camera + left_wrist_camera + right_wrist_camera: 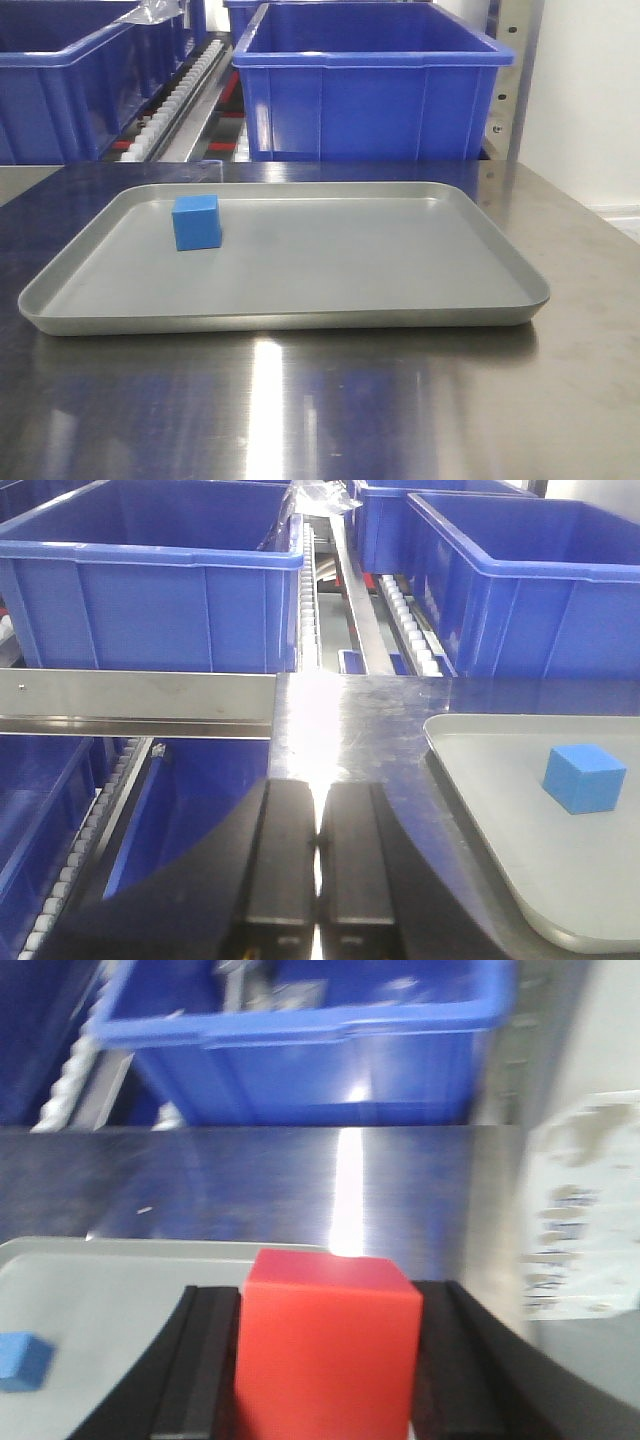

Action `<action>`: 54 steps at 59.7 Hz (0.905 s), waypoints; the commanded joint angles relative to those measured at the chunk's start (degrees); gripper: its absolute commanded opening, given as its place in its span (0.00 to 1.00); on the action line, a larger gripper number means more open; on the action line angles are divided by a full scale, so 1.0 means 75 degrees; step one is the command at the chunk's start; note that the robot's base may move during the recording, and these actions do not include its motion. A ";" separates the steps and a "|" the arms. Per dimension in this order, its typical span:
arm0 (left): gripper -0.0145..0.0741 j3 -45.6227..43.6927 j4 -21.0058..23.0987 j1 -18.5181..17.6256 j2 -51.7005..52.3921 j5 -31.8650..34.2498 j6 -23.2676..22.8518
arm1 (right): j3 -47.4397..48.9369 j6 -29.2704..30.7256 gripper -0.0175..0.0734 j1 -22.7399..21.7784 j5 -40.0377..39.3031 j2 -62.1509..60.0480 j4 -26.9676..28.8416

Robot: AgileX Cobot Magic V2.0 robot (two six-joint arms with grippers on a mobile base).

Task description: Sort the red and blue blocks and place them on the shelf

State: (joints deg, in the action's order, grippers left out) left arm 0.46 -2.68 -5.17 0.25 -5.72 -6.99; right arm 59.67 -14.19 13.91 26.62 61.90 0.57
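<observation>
The blue block [196, 222] sits on the grey tray [300, 300] at its back left; it also shows in the left wrist view [585, 778] and the right wrist view [22, 1359]. My right gripper [327, 1360] is shut on the red block [327, 1345], held above the tray's far right part. My left gripper [318, 850] is slightly open and empty, over the steel table left of the tray. The shelf [140, 702] with white roller tracks stands behind the table. Neither gripper shows in the front view.
Large dark-blue bins [370, 85] stand on the shelf behind the table, with more in the left wrist view [150, 580]. The steel table [320, 410] carries the tray. A white wall with a paper label [580, 1220] is at the right.
</observation>
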 commanded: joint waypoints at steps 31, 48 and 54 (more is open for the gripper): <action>0.32 0.0296 0.0063 0.0007 0.0139 0.0628 0.0033 | -0.2802 0.0052 0.26 -0.2291 -0.0563 -0.4328 -0.0076; 0.32 0.0296 0.0063 0.0007 0.0139 0.0628 0.0033 | -0.2802 0.0052 0.26 -0.2291 -0.0574 -0.4328 -0.0076; 0.32 0.0296 0.0063 0.0007 0.0139 0.0628 0.0033 | -0.2802 0.0052 0.26 -0.2291 -0.0574 -0.4328 -0.0076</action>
State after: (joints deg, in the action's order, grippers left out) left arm 0.46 -2.68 -5.17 0.25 -5.72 -6.99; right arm 37.07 -14.19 -2.92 27.62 29.39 0.57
